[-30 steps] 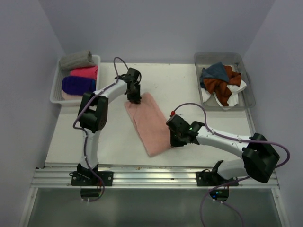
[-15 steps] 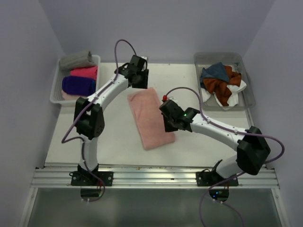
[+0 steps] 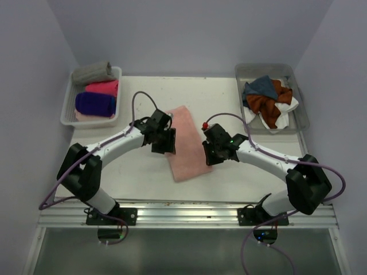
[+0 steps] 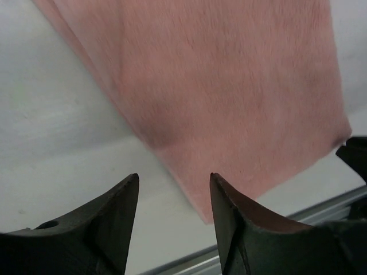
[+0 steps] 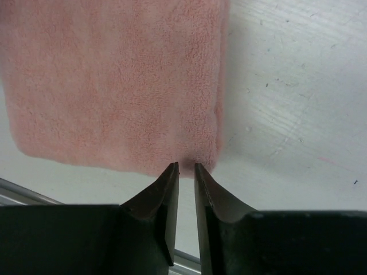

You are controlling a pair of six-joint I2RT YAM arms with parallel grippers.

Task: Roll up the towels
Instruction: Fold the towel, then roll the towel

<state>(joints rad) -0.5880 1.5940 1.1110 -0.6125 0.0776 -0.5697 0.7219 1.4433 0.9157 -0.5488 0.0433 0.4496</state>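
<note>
Your salmon towel (image 3: 184,143) lies flat on the table (image 3: 126,175), spread for rolling (nothing gripped): left gripper (image 4: 174,186) gapes wide over its edge, right gripper (image 5: 186,167) stands barely parted at its near corner.

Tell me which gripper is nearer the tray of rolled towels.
Left. The left gripper is by the salmon towel's left edge, on the tray's side; the right gripper is beyond the towel, at its right edge.
</note>
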